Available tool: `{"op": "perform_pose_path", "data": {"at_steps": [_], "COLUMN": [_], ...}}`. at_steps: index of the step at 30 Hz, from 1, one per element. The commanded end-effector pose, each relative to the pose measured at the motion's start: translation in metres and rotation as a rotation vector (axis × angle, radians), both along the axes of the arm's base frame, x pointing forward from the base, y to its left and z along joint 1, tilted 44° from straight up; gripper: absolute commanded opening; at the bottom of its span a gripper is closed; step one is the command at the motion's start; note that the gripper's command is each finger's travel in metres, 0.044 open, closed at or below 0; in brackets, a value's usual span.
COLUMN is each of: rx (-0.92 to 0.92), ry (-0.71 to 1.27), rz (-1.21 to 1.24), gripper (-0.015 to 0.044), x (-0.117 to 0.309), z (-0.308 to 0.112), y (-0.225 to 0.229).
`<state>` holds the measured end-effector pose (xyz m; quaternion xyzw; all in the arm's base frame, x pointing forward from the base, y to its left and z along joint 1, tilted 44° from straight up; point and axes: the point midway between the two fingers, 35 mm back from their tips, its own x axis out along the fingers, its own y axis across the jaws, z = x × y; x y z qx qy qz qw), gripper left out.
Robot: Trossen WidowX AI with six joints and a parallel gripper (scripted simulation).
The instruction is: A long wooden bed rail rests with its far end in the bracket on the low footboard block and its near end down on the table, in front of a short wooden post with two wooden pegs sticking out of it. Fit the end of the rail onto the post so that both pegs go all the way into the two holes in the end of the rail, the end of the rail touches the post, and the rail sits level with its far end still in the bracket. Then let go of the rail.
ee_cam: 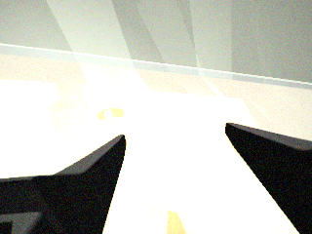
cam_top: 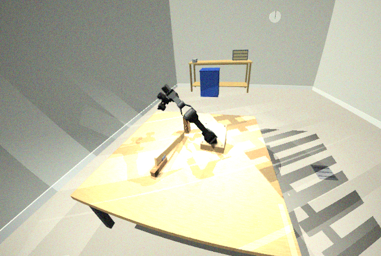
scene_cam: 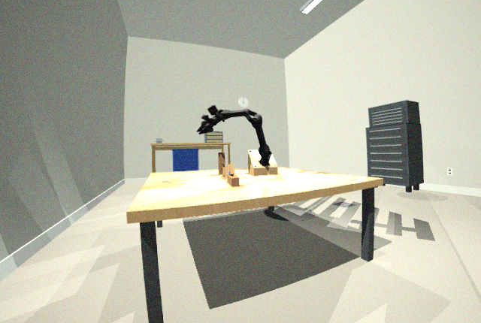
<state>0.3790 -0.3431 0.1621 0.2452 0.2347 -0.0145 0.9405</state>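
The wooden rail (cam_top: 170,147) (scene_cam: 231,168) slopes from the low footboard block (cam_top: 158,168) (scene_cam: 234,181), where one end sits at the small blue bracket (cam_top: 164,158), down towards the table. Its other end is low, just in front of the foot of the short upright post (cam_top: 186,125) (scene_cam: 221,162). The pegs on the post are too small to make out clearly, and the holes in the rail's end do not show. My gripper (cam_top: 160,102) (scene_cam: 201,129) (ee_cam: 175,133) is open and empty, high above the table and well away from rail and post.
The arm's base stands on a wooden mount (cam_top: 212,147) (scene_cam: 264,170) right of the post in the top view. The table (cam_top: 196,203) (scene_cam: 186,199) carries the rail, block and post. A blue cabinet (cam_top: 209,82) and a shelf table (cam_top: 225,62) stand far behind.
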Motion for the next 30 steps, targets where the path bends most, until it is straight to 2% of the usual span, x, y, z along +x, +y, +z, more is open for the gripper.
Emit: {"op": "perform_pose_path", "data": {"at_steps": [1,13,24,30], "rx": [-0.176,-0.433,-0.575,-0.581], "ry": [0.135,0.199,0.028,0.003], "rz": [0.251,0.794,1.379,1.424], "gripper": [0.044,0.044,0.044,0.044], "x": [-0.009,-0.044,-0.09,-0.095], "z": [-0.062,-0.126,-0.154,-0.155], "y": [0.045,0.123,0.202,0.208]}}
